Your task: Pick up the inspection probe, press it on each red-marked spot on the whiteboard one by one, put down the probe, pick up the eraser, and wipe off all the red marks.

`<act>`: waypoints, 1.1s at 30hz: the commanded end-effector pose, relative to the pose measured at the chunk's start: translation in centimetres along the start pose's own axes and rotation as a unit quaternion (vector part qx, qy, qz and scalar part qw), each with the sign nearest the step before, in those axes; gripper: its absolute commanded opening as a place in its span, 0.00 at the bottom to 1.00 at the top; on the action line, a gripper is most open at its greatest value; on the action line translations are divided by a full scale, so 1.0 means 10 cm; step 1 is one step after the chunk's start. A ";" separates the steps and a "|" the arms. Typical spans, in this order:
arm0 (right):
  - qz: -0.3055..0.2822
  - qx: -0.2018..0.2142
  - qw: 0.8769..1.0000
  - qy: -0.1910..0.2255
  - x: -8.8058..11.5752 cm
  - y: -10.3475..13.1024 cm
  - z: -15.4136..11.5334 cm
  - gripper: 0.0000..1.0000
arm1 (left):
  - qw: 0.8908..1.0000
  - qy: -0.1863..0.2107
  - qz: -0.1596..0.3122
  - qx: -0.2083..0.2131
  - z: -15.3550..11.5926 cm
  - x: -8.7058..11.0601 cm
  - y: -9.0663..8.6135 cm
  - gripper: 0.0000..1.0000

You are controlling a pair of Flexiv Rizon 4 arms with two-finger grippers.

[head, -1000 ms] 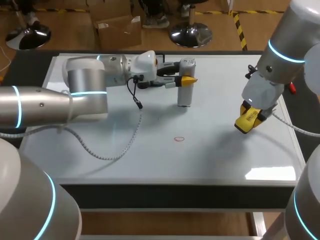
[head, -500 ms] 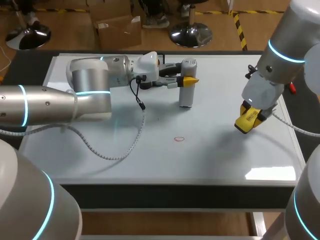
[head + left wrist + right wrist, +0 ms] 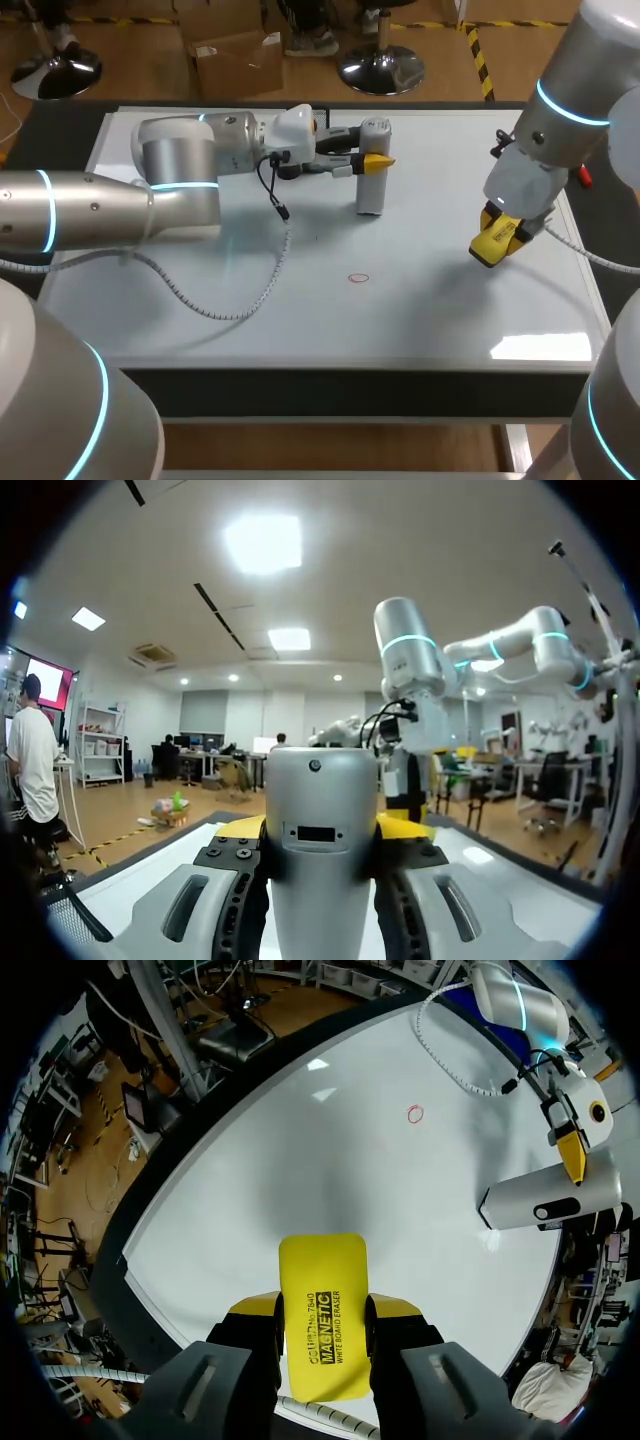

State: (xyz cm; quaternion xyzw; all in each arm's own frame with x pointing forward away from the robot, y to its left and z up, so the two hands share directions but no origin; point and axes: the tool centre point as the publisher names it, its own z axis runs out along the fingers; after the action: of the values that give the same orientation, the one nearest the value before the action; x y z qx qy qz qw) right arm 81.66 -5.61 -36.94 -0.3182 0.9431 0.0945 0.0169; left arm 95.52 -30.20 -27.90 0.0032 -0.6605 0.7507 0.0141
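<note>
Well, my right gripper (image 3: 497, 238) pinches the yellow eraser (image 3: 322, 1300) tight, and the red mark (image 3: 416, 1113) lies ahead of it on the whiteboard (image 3: 300, 320). Farther off, my left gripper (image 3: 372, 160) hugs the probe (image 3: 371, 190), which stands upright past the mark.

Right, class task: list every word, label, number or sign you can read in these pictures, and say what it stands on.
"MAGNETIC": on the yellow eraser, right wrist view.
"WHITE BOARD ERASER": beside it, same eraser.
Smaller line on the eraser: too blurred to read.
Dark panel on the probe: no readable text.
Red mark on the whiteboard: a drawn ring, no words.
</note>
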 end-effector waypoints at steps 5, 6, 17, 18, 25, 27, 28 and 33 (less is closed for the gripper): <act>-0.001 0.002 1.000 0.001 0.00 0.00 0.00 0.00 | 1.000 0.003 0.000 -0.002 -0.01 0.02 -0.05 0.00; -0.001 0.002 1.000 0.001 0.00 0.00 0.00 0.00 | 1.000 0.004 -0.001 -0.002 -0.01 0.03 -0.06 0.00; -0.001 0.002 1.000 0.001 0.00 0.00 0.00 0.00 | 1.000 -0.011 -0.022 0.008 -0.05 -0.01 -0.43 0.00; -0.001 0.002 1.000 0.001 0.00 0.00 0.00 0.00 | 1.000 -0.011 -0.021 0.009 -0.06 -0.02 -0.47 0.00; -0.001 0.002 1.000 0.001 0.00 0.00 0.00 0.00 | 1.000 -0.011 -0.020 0.015 -0.06 -0.13 -0.74 0.00; -0.001 0.002 1.000 0.001 0.00 0.00 0.00 0.00 | 0.999 -0.012 -0.024 0.018 -0.06 -0.17 -0.82 0.00; -0.001 0.002 1.000 0.001 0.00 0.00 0.00 0.00 | 0.999 -0.012 -0.023 0.019 -0.06 -0.19 -0.86 0.00; -0.001 0.002 1.000 0.001 0.00 0.00 0.00 0.00 | 1.000 -0.011 -0.013 0.016 -0.04 -0.32 -1.04 0.00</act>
State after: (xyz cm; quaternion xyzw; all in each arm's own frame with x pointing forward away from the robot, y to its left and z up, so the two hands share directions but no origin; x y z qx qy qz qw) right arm 81.66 -5.61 -36.94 -0.3182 0.9431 0.0945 0.0168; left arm 98.47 -28.58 -18.69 0.0231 -0.6418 0.7664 0.0141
